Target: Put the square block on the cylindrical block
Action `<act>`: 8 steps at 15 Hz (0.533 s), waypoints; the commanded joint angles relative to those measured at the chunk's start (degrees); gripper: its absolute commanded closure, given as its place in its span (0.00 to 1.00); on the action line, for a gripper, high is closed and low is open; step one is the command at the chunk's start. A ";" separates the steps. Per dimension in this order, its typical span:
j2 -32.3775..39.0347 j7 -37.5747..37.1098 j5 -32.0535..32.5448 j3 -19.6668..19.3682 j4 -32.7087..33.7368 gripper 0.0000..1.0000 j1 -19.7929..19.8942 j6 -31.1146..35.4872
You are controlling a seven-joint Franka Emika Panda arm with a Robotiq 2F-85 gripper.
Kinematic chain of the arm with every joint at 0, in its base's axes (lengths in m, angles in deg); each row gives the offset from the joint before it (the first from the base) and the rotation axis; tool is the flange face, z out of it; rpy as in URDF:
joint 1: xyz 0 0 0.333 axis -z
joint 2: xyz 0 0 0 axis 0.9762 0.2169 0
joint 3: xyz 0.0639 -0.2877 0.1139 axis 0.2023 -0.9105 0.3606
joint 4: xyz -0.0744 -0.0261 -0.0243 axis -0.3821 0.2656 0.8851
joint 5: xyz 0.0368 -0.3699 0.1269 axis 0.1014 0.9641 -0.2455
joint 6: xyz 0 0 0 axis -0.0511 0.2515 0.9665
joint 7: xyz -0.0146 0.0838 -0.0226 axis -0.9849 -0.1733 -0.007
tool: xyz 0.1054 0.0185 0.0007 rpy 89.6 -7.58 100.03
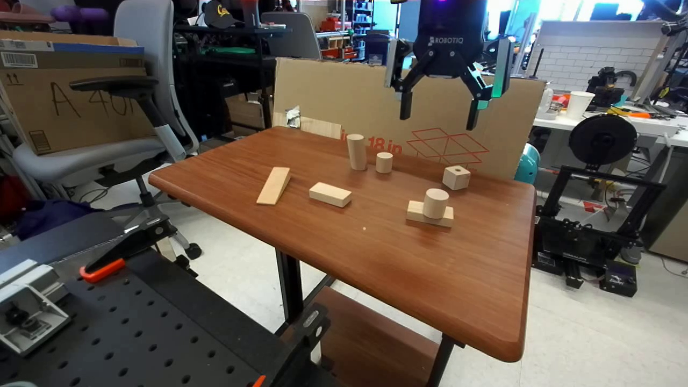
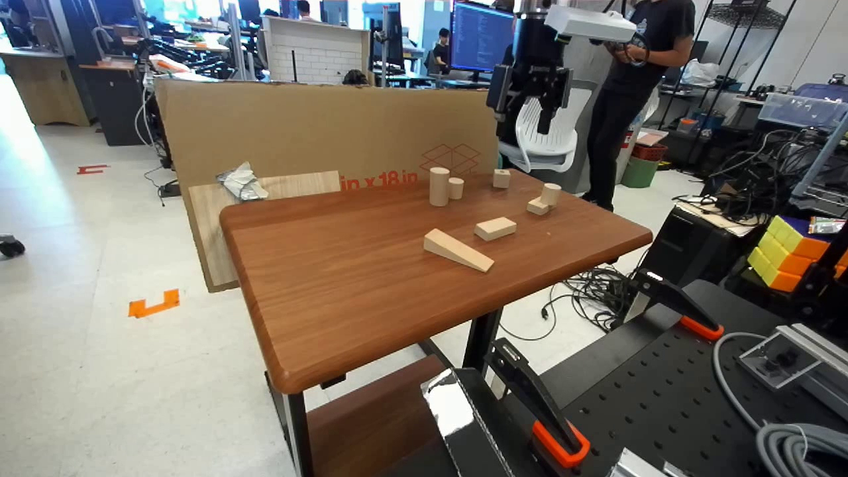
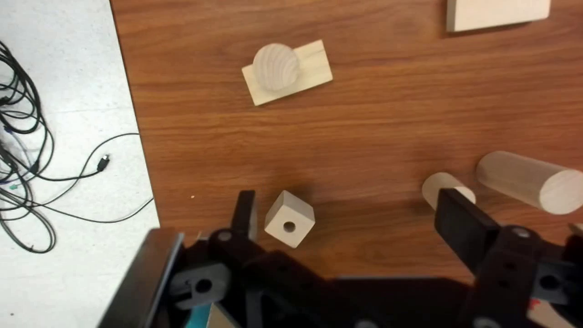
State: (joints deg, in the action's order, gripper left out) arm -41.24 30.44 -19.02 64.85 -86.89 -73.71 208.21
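Near the cylindrical block [image 1: 436,204], the square block [image 1: 454,179] is set. Higher up, the end effector [image 1: 438,116] is spread wide, with nothing gripped.

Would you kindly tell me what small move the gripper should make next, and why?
I would probably shift the open gripper sideways to centre it over the square block: in the wrist view, the block appears between the fingers but nearer the one at the picture's left, and the cylindrical block stands apart, with nothing on top.
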 commanded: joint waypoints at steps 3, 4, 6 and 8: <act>4.29 -4.96 -0.55 -0.18 5.32 0.00 3.15 3.12; 4.96 -5.77 -0.69 -0.32 6.18 0.00 3.67 3.02; 6.48 -7.52 -0.90 -0.57 7.83 0.00 4.49 2.93; 8.13 -8.95 -1.20 -0.49 9.38 0.00 5.11 2.89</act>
State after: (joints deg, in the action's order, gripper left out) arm -36.40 23.83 -19.08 64.25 -81.25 -69.44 210.76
